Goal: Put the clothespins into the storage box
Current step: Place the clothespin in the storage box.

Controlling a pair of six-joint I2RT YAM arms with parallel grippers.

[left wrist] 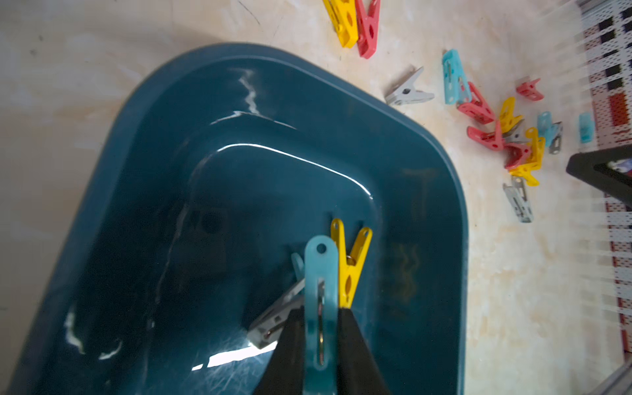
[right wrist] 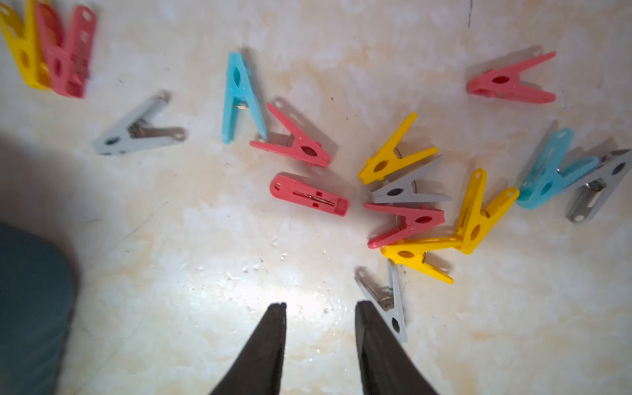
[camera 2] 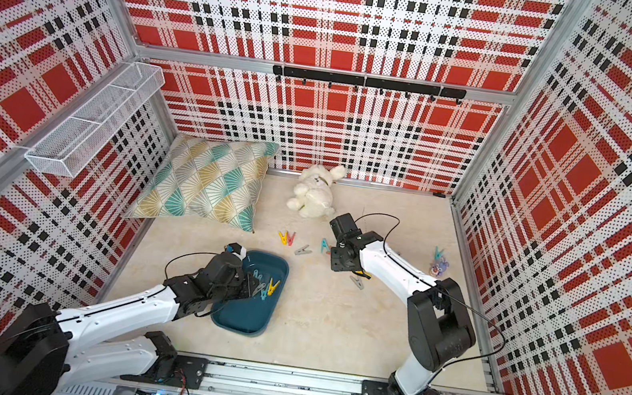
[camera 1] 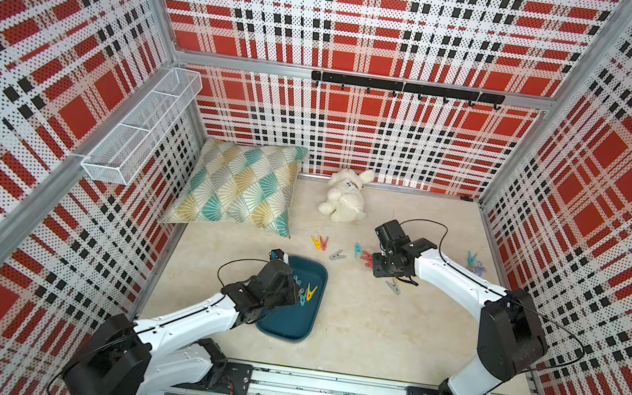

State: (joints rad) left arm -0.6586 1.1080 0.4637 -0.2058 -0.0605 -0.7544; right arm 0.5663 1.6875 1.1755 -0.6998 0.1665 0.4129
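Light blue clothespin (left wrist: 320, 260) sits clamped lengthwise in the left gripper (left wrist: 320, 311), right over the storage box (left wrist: 239, 205) floor, so dropping it looks easy. Right gripper (right wrist: 319, 307) is parted and empty, with a grey clothespin (right wrist: 393, 307) just beside one finger, outside the gap.

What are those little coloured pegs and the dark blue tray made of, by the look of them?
Clothespins: probably moulded plastic, fairly matte, uniform bright colours; a metal spring glints at the hinge.
Storage box: likely hard plastic, glossy, showing sharp reflections and fine scratches.
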